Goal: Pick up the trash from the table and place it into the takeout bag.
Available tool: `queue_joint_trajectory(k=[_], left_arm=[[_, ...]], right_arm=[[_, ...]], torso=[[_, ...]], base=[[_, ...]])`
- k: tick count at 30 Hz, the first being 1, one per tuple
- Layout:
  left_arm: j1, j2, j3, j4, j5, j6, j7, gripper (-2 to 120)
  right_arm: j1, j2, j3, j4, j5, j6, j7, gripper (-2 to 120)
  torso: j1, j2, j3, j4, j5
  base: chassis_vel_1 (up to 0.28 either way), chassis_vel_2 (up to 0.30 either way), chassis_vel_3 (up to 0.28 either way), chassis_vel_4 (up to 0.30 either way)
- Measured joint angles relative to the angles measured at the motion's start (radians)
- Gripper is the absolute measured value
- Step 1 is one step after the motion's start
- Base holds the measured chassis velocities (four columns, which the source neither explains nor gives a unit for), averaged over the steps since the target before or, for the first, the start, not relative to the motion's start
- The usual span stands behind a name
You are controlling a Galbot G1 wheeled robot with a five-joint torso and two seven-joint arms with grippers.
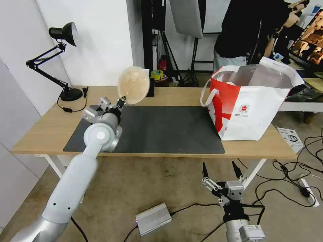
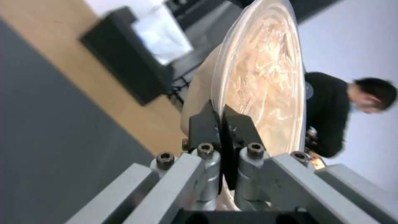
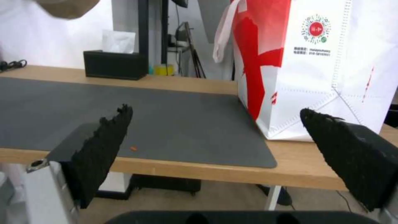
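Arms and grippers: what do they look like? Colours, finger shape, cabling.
The left arm is smooth silver-grey tubing with a round white-capped joint. The left gripper has flat black fingers on grey metal links with hex bolts. The right gripper has long, pointed black fingers on silver linkages, a black wrist collar and black cables; its pads are black with serrated edges.

Mat [image 1: 161, 129] lies centred on the table [image 1: 43, 131]. Bag [image 1: 250, 101] stands at the table's right end, just beside the mat's right edge. Lamp [image 1: 62, 60] occupies the far left corner. Tissue box [image 3: 114, 63] sits behind the mat, apparently behind the bowl [image 1: 133, 85] raised above the mat's far left part.
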Motion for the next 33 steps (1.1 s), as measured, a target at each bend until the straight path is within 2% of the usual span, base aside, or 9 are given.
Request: queue_joint_trajectory(k=[7,10,12,15,17,18,21,33], left_arm=[[-0.078,-0.009,0.072,0.029,-0.014,-0.017,0.04,0],[-0.175,-0.033,0.159,0.08,-0.02,-0.029,0.07,0],[-0.186,-0.036,0.167,0.086,-0.02,-0.03,0.071,0],[-0.284,-0.082,0.238,0.163,-0.02,-0.035,0.087,0],[-0.321,-0.113,0.262,0.213,-0.017,-0.045,0.091,0],[-0.321,-0.113,0.262,0.213,-0.017,-0.045,0.091,0],[-0.383,-0.168,0.311,0.297,-0.009,-0.055,0.108,0],[-0.508,-0.246,0.408,0.439,-0.01,-0.057,0.166,0]], right_arm=[[0.0,0.0,0.0,0.0,0.0,0.0,0.0,100],[0.0,0.0,0.0,0.0,0.0,0.0,0.0,100],[0.0,0.0,0.0,0.0,0.0,0.0,0.0,100],[0.0,0.0,0.0,0.0,0.0,0.0,0.0,100],[0.0,0.0,0.0,0.0,0.0,0.0,0.0,100],[0.0,0.0,0.0,0.0,0.0,0.0,0.0,100],[0.0,0.0,0.0,0.0,0.0,0.0,0.0,100],[0.0,0.0,0.0,0.0,0.0,0.0,0.0,100]], torso=[[0.0,0.0,0.0,0.0,0.0001],[0.0,0.0,0.0,-0.0001,0.0001],[0.0,0.0,0.0,-0.0001,0.0001],[0.0,0.0,0.0,0.0,0.0002],[0.0,0.0,0.0,0.0,0.0002],[0.0,0.0,0.0,0.0,0.0002],[0.0,0.0,0.0,-0.0002,0.0003],[0.0,0.0,0.0,0.0,0.0002]], base=[[0.0,0.0,0.0,0.0],[0.0,0.0,0.0,0.0],[0.0,0.0,0.0,0.0],[0.0,0.0,0.0,0.0],[0.0,0.0,0.0,0.0],[0.0,0.0,0.0,0.0],[0.0,0.0,0.0,0.0],[0.0,0.0,0.0,0.0]])
